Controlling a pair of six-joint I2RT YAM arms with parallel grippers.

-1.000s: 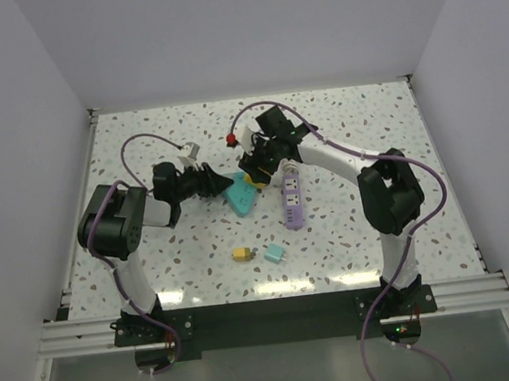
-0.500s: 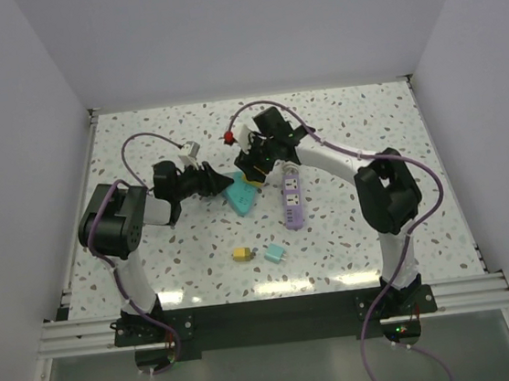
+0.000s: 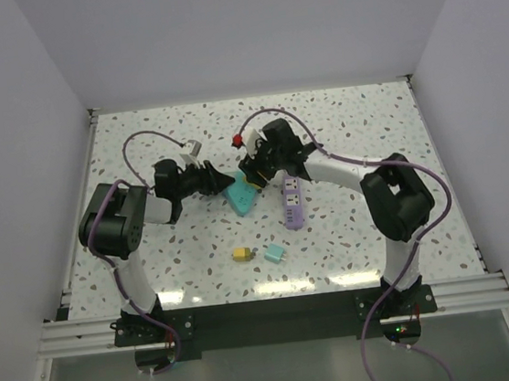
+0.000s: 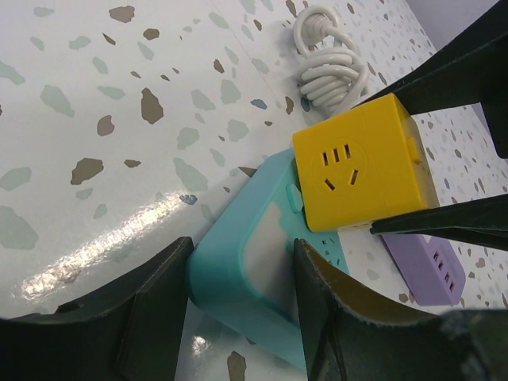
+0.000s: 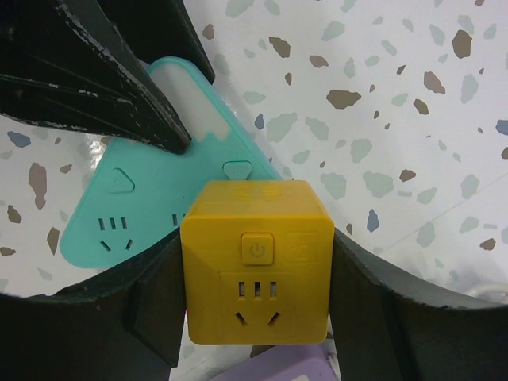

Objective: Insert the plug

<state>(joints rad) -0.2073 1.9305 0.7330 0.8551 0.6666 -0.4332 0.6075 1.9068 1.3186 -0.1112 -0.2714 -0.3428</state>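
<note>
A teal triangular power strip (image 3: 239, 195) lies on the table. My left gripper (image 3: 214, 179) is shut on its near end; in the left wrist view its fingers (image 4: 163, 305) press both sides of the strip (image 4: 254, 262). My right gripper (image 3: 255, 176) is shut on a yellow cube plug adapter (image 5: 254, 238) and holds it over the teal strip's (image 5: 143, 206) far end, beside a socket. The cube's (image 4: 361, 171) prongs are hidden, and I cannot tell whether it touches the strip.
A purple power strip (image 3: 292, 202) lies just right of the teal one. A small yellow plug (image 3: 242, 254) and a small teal plug (image 3: 274, 255) lie nearer the front. A coiled white cable (image 4: 325, 55) lies beyond the cube.
My right gripper with the yellow cube has turned slightly over the teal strip. The left gripper has stayed on the strip.
</note>
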